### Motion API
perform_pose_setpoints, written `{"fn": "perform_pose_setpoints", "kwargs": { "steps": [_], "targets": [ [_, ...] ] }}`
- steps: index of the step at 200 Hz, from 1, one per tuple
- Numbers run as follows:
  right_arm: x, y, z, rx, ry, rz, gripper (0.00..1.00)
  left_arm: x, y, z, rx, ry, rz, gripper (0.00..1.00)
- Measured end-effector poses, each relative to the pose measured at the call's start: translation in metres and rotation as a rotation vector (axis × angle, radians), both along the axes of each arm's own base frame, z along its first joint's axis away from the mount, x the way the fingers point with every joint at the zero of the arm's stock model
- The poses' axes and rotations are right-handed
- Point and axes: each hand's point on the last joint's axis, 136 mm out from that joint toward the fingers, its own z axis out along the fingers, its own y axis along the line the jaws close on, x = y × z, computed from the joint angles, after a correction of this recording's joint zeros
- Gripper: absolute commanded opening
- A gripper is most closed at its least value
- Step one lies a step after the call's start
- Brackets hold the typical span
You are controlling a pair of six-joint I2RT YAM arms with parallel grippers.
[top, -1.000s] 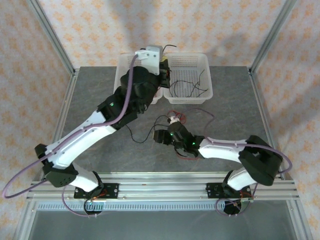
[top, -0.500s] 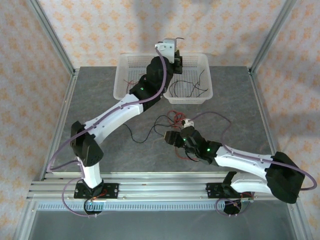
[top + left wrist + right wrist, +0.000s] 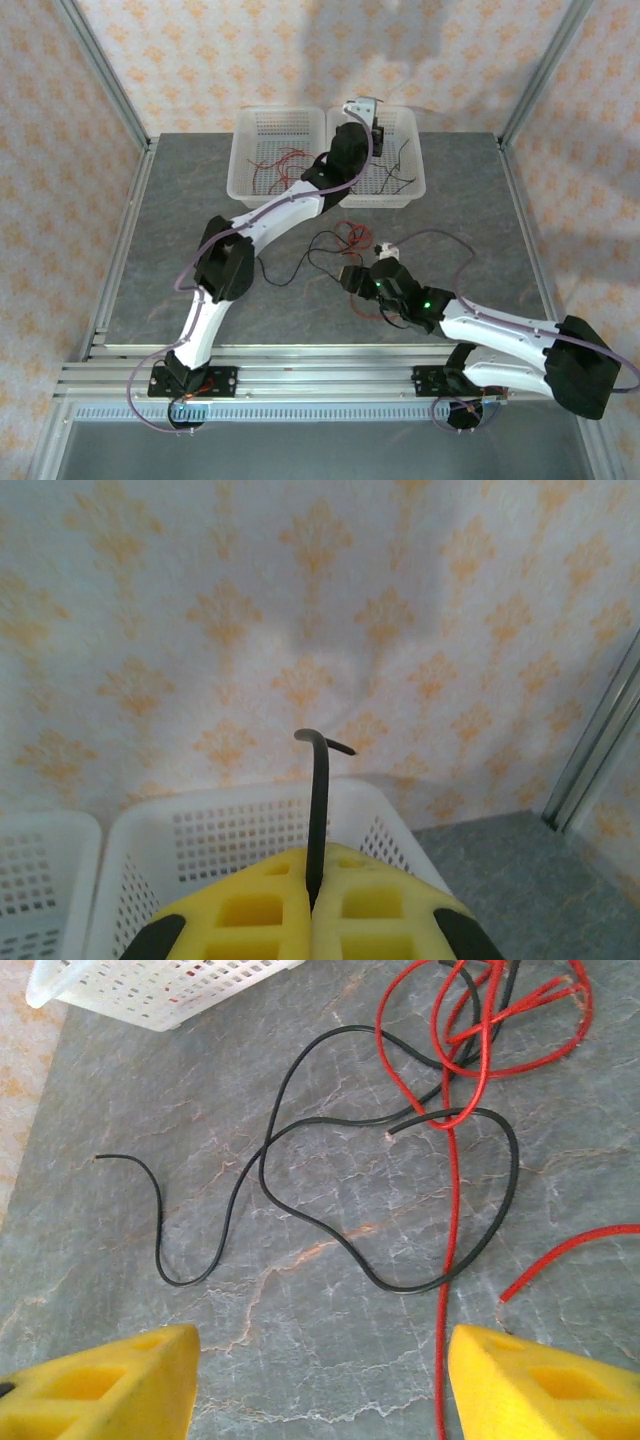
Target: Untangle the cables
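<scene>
1. Noting the left gripper [image 3: 376, 125] raised over the right-hand white perforated plastic basket [image 3: 418, 160], toward its far rim. Its yellow pads [image 3: 250, 915] are pressed together on a thin black cable [image 3: 318, 810].
2. That cable stands upright out of the pads and hooks over at its free top end. In the left wrist view we see it against the basket's far wall.
3. More black cables [image 3: 395, 178] lie loose inside the same basket.
4. The twin basket [image 3: 240, 160], touching the right-hand basket's left side, holds thin red cables [image 3: 280, 160].
5. On the near side of the right-hand basket, on the grey stone-patterned table top [image 3: 180, 220], lies a loose tangle of red and black cables [image 3: 345, 238]. One black strand [image 3: 270, 275] trails off to the left.
6. The right gripper [image 3: 352, 272] hovers just nearer to us than the tangle. Its fingers stand wide apart, with nothing held between them.
7. In the right wrist view a long black cable [image 3: 300, 1160] loops across a red cable [image 3: 455, 1210]. We cannot tell which lies on top.
</scene>
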Motion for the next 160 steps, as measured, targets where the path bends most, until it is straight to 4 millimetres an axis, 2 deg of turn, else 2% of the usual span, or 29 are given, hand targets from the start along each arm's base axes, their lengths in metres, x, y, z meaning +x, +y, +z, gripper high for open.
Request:
{"fn": "perform_pose_setpoints", "kwargs": {
  "steps": [23,44,74,94,130,140,160],
  "targets": [
    [0.001,-0.007,-0.001,0.002,0.011,-0.023,0.66,0.018,-0.010,-0.035,0.025,0.058,-0.013,0.00],
    [0.003,-0.012,-0.003,0.003,0.022,-0.045,0.66,0.026,-0.020,-0.068,0.056,0.119,-0.034,0.00],
    [0.006,-0.017,-0.006,0.002,0.034,-0.065,0.66,0.028,-0.026,-0.110,0.106,0.206,-0.053,0.00],
    [0.006,-0.019,-0.006,0.002,0.039,-0.068,0.66,0.028,-0.027,-0.128,0.119,0.250,-0.058,0.00],
    [0.006,-0.018,-0.011,-0.005,0.055,-0.063,0.66,0.026,-0.028,-0.145,0.131,0.297,-0.077,0.14],
    [0.005,-0.018,-0.013,-0.008,0.059,-0.061,0.66,0.026,-0.028,-0.145,0.126,0.300,-0.079,0.22],
    [0.005,-0.017,-0.014,-0.009,0.065,-0.058,0.66,0.026,-0.030,-0.139,0.115,0.297,-0.092,0.43]
  ]
}}
